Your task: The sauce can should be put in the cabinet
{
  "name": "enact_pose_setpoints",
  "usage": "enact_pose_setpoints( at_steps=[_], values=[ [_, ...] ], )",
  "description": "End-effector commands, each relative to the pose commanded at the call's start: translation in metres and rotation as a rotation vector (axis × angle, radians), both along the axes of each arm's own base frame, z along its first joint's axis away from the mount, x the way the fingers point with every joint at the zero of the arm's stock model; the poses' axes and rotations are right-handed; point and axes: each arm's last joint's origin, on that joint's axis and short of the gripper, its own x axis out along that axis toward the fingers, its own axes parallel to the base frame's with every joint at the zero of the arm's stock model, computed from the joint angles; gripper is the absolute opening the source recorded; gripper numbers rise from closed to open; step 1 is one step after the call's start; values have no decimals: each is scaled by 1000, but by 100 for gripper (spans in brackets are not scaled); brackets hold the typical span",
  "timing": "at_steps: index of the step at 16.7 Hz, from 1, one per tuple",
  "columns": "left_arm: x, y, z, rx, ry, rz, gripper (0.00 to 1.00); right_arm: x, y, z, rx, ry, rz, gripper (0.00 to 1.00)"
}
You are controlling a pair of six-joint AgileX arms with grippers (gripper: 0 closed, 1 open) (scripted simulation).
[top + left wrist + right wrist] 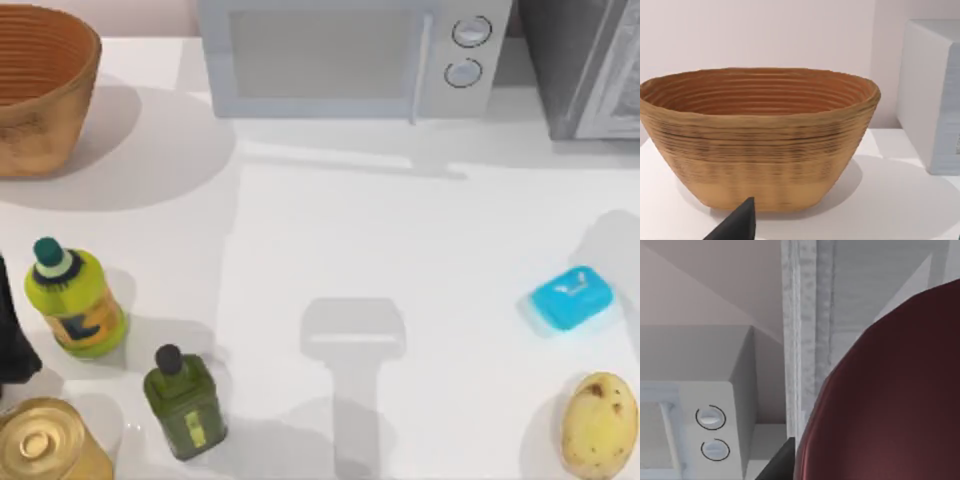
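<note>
The sauce can looms very close in the right wrist view, showing its dark maroon surface. One dark finger of my right gripper lies against its side, so the gripper is shut on it. Just beyond the can stands the cabinet's pale panelled door. From above, the dark grey cabinet occupies the table's far right corner, with its pale door at the edge. My left arm is parked at the left edge, and one dark fingertip points toward the basket.
A woven basket sits far left and a light grey microwave at the back middle. Front left stand a yellow-green bottle, a dark green bottle and a gold can. A blue box and a potato lie at the right.
</note>
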Motion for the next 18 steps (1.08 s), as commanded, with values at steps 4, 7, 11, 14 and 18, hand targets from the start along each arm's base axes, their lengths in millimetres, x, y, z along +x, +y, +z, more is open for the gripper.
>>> enact_pose_setpoints(
  at_steps=[4, 7, 11, 14, 18],
  values=[
    [0, 0, 0, 0, 0, 0, 100, 32, 8, 92, -2, -21, -14, 0],
    [0, 0, 0, 0, 0, 0, 100, 61, 17, 147, -2, -41, -17, 0],
    [0, 0, 0, 0, 0, 0, 100, 95, 30, 193, -3, -58, -11, 0],
    [0, 0, 0, 0, 0, 0, 100, 112, 37, 207, -5, -57, -5, 0],
    [0, 0, 0, 0, 0, 0, 100, 117, 39, 210, -6, -56, -2, 0]
  ],
)
